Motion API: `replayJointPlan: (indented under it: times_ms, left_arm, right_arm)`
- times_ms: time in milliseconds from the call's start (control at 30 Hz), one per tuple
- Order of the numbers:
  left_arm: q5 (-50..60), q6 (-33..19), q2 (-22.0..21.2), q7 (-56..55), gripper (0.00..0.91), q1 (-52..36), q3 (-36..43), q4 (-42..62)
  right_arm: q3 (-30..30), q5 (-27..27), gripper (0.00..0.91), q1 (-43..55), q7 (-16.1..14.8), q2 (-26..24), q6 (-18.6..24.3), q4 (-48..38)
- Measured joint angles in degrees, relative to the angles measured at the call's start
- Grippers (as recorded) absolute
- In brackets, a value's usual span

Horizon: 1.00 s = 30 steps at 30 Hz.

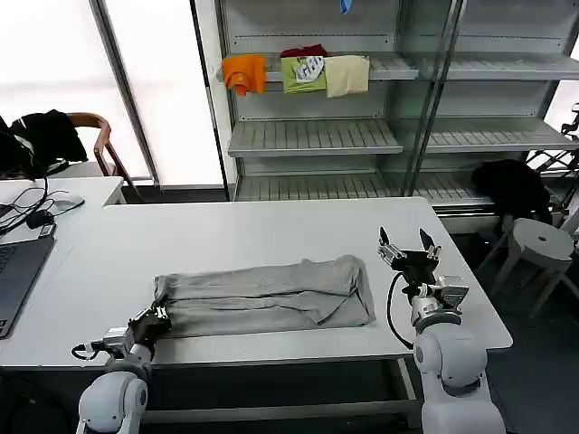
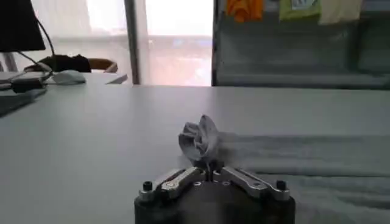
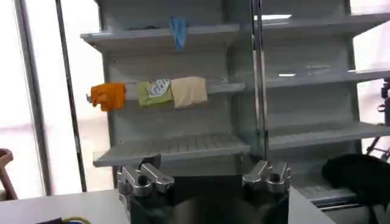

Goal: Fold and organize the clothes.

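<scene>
The light grey soft-fabric shirt (image 1: 267,296) lay folded into a long band across the front of the white bench (image 1: 271,240). The left hand (image 1: 156,318) sat low at the band's left end, clenched on a bunched corner of the cloth (image 2: 200,139). The right hand (image 1: 408,249) hovered above the bench just beyond the shirt's right end, fingers (image 3: 140,180) spread wide and holding nothing.

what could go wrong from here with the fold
The left gripper is shut on only a small bunched corner of the grey shirt, so the fabric might slip out if it pulls. The right gripper is open and off the shirt, past its far end, so a one-sided pull could drag the shirt across the table instead of folding it.
</scene>
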Motion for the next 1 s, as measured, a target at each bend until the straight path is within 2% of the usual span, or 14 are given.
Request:
replayJointPlan:
  times_ms: [167, 300, 767, 900, 1000]
  left_arm:
    - [1.4, -1.3, 1.9, 2.1, 0.010, -0.9, -2.4, -0.8]
    - [2.2, -1.8, 5.0, 5.2, 0.010, -1.9, -5.7, -0.2]
    - [7.5, -5.3, 21.8, 15.2, 0.010, -6.5, -17.5, 9.3]
    - [7.8, -5.0, 23.2, 16.4, 0.020, -6.9, -18.4, 8.8]
    - [7.8, -4.2, 22.3, 17.0, 0.020, -6.7, -18.2, 6.8]
  right_arm:
    - [0.5, 0.0, 0.907, 0.0, 0.0, -0.7, -0.3, -0.3]
    - [0.6, 0.0, 0.907, 0.1, -0.2, -1.2, -0.4, -0.8]
    - [-0.1, -0.8, 0.907, -0.7, 0.4, -0.9, -0.4, -3.4]
    - [-0.3, -1.2, 0.907, -1.1, 0.2, -0.5, -0.4, -3.6]
    - [-0.3, -1.4, 0.907, -1.6, 0.1, -0.6, -0.3, -3.6]
